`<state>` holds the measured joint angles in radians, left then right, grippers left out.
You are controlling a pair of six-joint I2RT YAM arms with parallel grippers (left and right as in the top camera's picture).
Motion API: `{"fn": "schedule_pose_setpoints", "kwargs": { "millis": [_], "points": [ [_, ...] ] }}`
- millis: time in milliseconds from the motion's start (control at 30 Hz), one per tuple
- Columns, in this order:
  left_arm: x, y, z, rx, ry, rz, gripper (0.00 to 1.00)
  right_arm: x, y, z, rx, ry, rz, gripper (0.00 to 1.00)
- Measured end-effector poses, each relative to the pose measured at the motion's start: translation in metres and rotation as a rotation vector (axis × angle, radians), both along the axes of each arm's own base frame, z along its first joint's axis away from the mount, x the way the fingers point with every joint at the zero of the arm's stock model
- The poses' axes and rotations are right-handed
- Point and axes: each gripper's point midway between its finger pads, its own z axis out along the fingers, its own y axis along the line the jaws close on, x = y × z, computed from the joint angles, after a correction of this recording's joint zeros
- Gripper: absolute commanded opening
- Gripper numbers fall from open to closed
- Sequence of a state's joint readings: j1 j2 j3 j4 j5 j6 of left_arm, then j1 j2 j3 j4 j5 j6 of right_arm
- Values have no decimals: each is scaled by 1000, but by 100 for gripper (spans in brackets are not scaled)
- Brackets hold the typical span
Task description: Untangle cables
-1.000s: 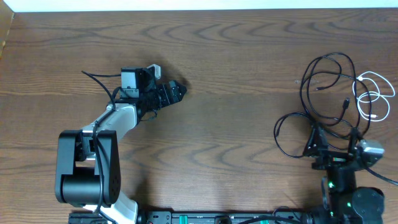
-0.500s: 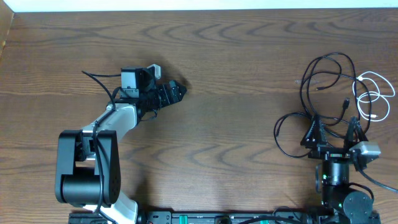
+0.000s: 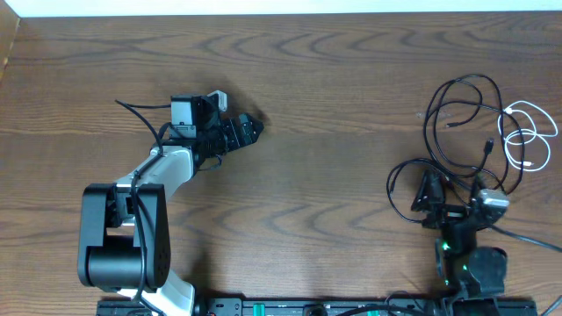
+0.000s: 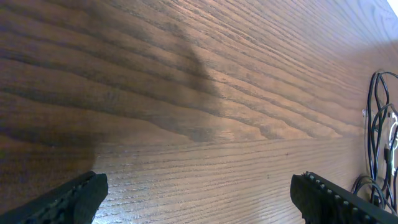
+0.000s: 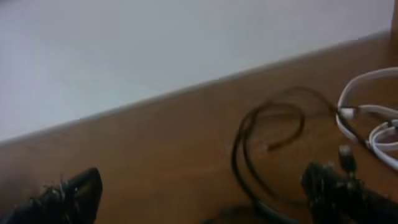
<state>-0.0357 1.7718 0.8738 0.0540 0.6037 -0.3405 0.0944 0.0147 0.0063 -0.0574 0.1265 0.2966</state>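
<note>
The right gripper (image 3: 452, 189) held its jaws wide apart and empty. The tangled black cables (image 3: 465, 132) lay just ahead of them, the white cable (image 5: 367, 110) past the right finger. The left gripper (image 3: 248, 127), jaws also apart, faced bare table (image 3: 351, 88), with the cables well ahead.

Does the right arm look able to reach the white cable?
Probably yes: the right arm's fingers stand open beside the black cables, and the white cable lies just past them, mostly uncovered.

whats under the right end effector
Loops of the black cables run beneath the open right end effector, on the table. How they cross under it is hidden by the wrist; the white cable lies beyond it, uncovered.
</note>
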Motion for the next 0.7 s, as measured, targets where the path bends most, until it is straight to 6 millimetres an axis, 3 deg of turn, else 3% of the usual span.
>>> {"fn": "schedule_pose_setpoints", "kwargs": {
  "millis": [700],
  "points": [
    [0,0,0,0,0,0,100,0,-5,0,0,-1,-19,99]
  ]
}}
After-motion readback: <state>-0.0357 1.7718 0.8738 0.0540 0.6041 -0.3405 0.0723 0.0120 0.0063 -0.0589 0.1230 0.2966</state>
